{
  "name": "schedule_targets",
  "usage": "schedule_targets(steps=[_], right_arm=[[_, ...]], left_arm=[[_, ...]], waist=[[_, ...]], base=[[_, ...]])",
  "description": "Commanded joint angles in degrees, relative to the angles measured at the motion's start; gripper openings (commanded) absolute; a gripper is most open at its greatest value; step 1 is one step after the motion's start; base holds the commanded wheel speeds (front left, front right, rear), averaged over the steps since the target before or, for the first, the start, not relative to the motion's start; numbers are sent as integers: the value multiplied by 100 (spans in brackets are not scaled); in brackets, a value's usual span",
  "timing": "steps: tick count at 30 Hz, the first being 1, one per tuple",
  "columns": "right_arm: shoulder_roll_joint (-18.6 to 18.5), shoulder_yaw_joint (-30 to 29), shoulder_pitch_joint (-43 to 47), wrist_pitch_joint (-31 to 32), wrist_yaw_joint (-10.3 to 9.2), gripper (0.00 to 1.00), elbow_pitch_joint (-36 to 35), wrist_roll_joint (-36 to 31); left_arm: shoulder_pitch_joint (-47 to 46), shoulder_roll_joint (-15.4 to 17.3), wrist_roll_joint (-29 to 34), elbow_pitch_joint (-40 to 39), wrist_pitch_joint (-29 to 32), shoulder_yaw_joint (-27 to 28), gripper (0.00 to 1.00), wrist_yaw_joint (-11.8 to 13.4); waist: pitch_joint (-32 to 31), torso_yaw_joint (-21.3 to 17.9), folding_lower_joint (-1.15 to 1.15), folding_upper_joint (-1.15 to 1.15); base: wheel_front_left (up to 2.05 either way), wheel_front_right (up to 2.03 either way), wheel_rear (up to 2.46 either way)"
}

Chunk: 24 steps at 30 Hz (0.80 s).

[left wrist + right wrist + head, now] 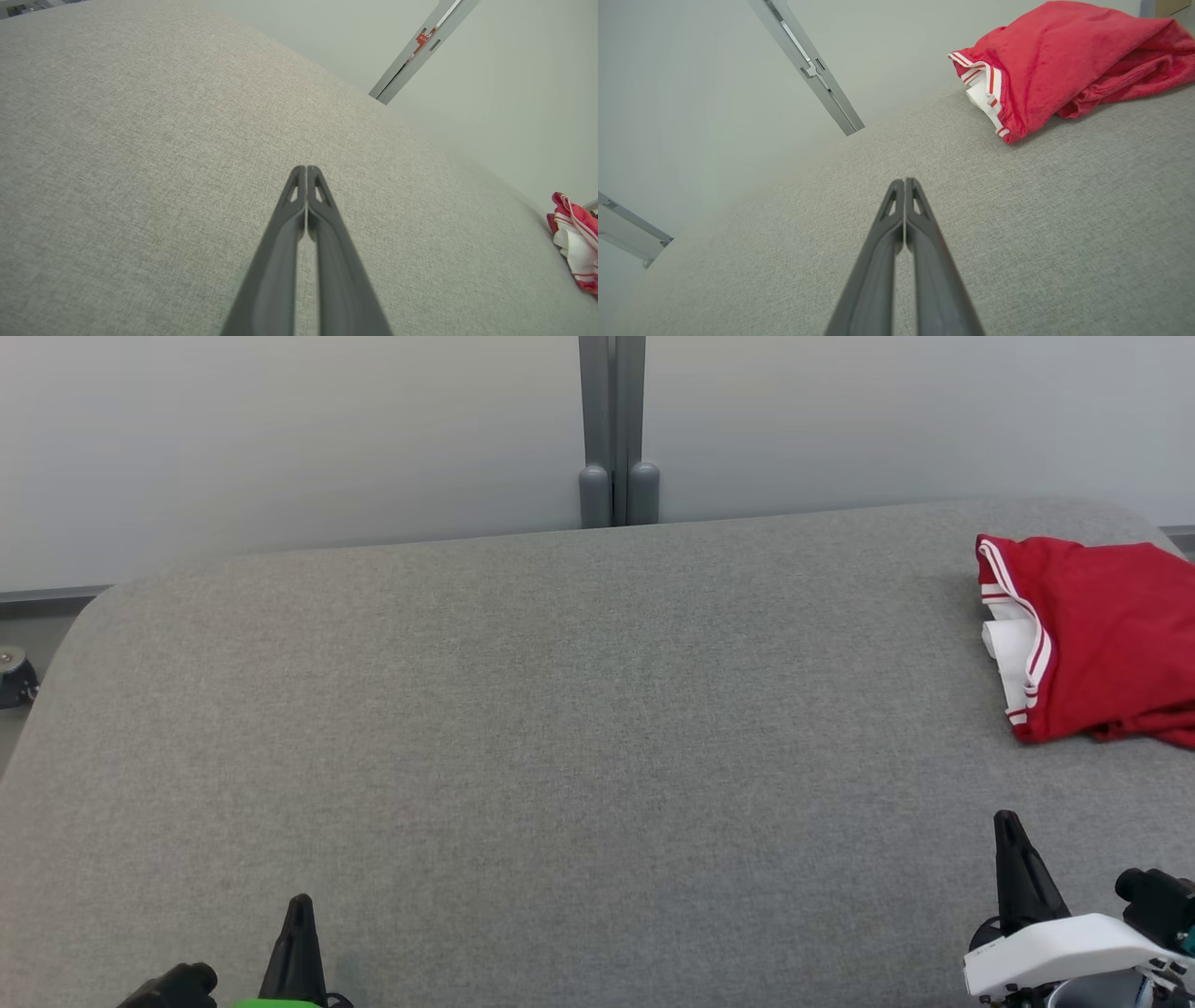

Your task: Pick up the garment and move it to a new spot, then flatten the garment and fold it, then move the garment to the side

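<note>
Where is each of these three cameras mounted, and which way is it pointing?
Head view: on the robot's head, facing forward and down over the grey table; left tool at lower left, right tool at lower right.
Left wrist view: on the left wrist, looking along the shut left tool across the table.
Right wrist view: on the right wrist, looking along the shut right tool toward the garment.
Shared: all three show the table and the garment.

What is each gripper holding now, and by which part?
Nothing is held. The left gripper and the right gripper have their jaws shut on nothing; the red garment lies apart on the grey surface.
</note>
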Motion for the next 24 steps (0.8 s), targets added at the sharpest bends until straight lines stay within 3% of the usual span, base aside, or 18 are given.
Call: schedule_targets(steps=[1,24], right_arm=[[-25,-22,-155,54,-2,0,-52,238],[-8,-50,-448,527,-3,0,48,2144]], left_arm=[[-191,18,-202,-86,44,58,0,-36],[-529,25,-1921,-103,520,286,0,-152]], waist=[[1,-2,0,0],[21,-33,0,0]], base=[[0,0,0],[0,0,0]])
